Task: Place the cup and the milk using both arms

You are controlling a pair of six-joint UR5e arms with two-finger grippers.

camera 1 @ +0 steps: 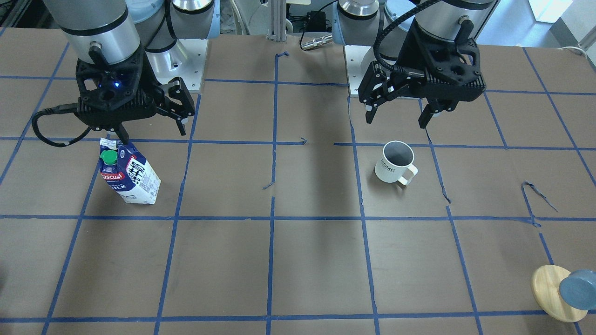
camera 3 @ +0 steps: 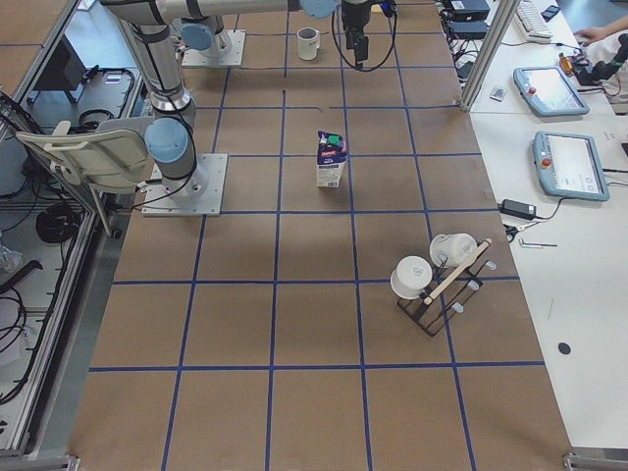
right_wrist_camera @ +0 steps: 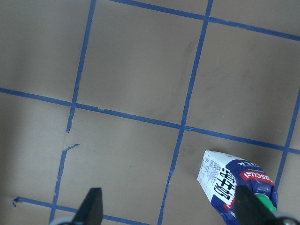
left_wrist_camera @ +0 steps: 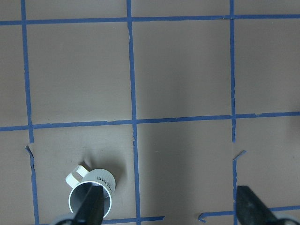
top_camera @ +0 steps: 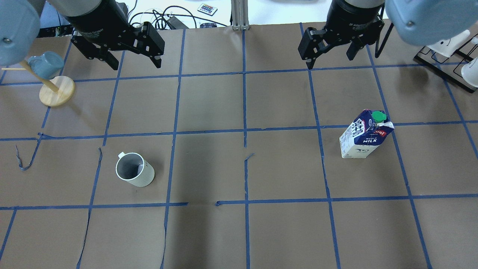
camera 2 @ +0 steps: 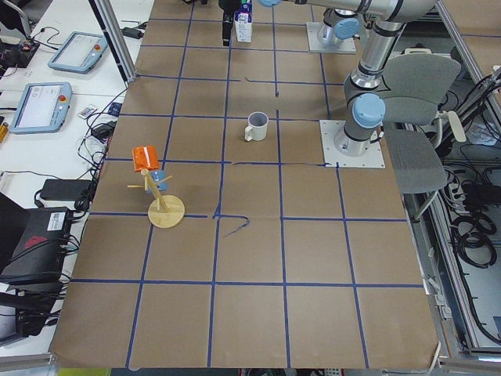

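The white "HOME" cup (top_camera: 135, 172) stands upright on the brown table's left half; it also shows in the front view (camera 1: 396, 163) and at the bottom of the left wrist view (left_wrist_camera: 91, 194). My left gripper (top_camera: 136, 63) is open and empty, raised well above the table, with the cup below one of its fingers (left_wrist_camera: 92, 206). The milk carton (top_camera: 364, 138) stands upright on the right half, green cap on top (camera 1: 128, 174). My right gripper (top_camera: 330, 59) is open and empty, raised above the table near the carton (right_wrist_camera: 236, 185).
A wooden mug tree (top_camera: 56, 91) with a blue-grey mug (top_camera: 46, 64) stands at the far left. A black rack with white cups (camera 3: 432, 285) stands at the far right. Blue tape lines grid the table. Loose tape ends curl up in places.
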